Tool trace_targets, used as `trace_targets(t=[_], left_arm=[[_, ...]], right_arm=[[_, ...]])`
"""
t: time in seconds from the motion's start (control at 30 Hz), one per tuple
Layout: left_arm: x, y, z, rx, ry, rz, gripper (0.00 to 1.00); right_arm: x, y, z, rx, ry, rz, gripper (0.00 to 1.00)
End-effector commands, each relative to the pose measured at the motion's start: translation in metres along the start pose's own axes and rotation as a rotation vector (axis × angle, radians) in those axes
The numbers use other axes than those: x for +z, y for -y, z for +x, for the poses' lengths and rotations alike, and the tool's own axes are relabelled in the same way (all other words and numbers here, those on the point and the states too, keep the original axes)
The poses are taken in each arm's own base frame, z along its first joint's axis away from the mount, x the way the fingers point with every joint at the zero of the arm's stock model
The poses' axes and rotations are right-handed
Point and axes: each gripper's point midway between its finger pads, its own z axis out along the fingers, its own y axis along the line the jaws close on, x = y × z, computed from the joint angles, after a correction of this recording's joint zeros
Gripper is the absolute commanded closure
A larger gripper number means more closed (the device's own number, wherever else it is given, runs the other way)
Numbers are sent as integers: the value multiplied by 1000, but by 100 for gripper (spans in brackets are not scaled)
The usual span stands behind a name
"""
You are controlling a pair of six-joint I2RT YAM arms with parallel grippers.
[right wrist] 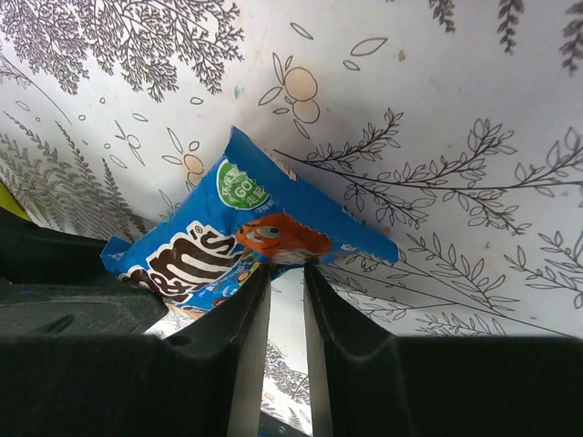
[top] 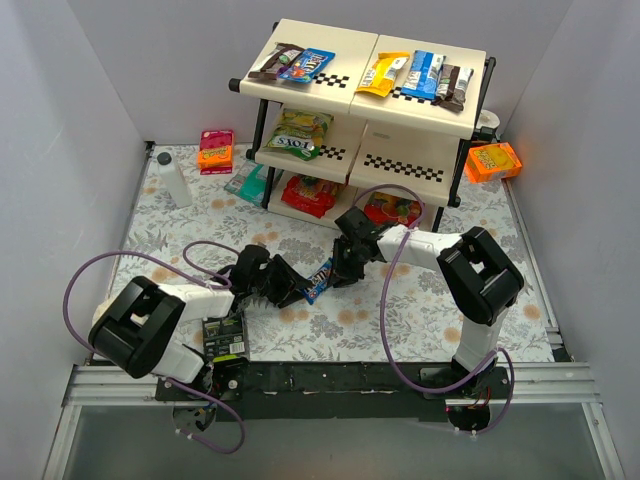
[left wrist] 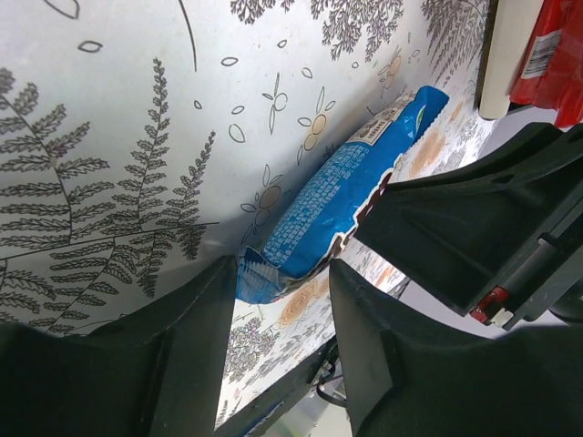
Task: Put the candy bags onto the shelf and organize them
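A blue M&M's candy bag (top: 318,280) hangs between my two grippers, in front of the shelf (top: 400,150). My right gripper (top: 341,270) pinches the bag's crimped edge. In the right wrist view its fingers (right wrist: 289,269) stand nearly together on the blue M&M's bag (right wrist: 228,228). My left gripper (top: 293,288) is open at the bag's other end. In the left wrist view the blue bag (left wrist: 346,182) has its corner against one finger of the left gripper (left wrist: 282,273), with a wide gap between the fingers. Several candy bags lie on the shelf's top tier (top: 300,64).
A green-yellow Fox's bag (top: 298,133) lies on the middle tier and red bags (top: 312,195) on the bottom one. A teal bag (top: 247,182), a white bottle (top: 175,180) and orange boxes (top: 215,150) (top: 494,160) stand beside the shelf. A black-and-green carton (top: 224,335) is near the left arm's base.
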Motion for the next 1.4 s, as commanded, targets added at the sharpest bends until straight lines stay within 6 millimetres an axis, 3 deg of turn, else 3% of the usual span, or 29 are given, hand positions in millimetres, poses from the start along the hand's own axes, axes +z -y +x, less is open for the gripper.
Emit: trace_targets(t=[0.0,0.17,0.33,0.5,0.67,0.8,1.07,1.27,1.37], left_arm=[[0,-13,-6,10,44,-58,55],[5,-14,-4,41,26,-69,60],[3,-17,-6,39,38,-88,84],[-3,-16,-13,58,80,-115,98],[-14,-7,-18,92,100,-133,100],[-31,22,-27,146,140,-103,100],[-95,115,-39,256,229,89,100],[-142,174,-25,381,232,317,100],[-182,213,-18,447,273,507,100]], right_arm=[[4,18,26,90,-99,51,71],[2,14,24,69,-92,40,71],[-1,15,19,53,-68,53,71],[-5,18,14,34,-44,74,71],[-24,21,-1,-31,57,97,62],[-43,32,-12,-87,155,148,51],[-92,55,-12,-112,348,177,51],[-120,67,-16,-70,487,183,51],[-126,69,-16,-61,524,172,51]])
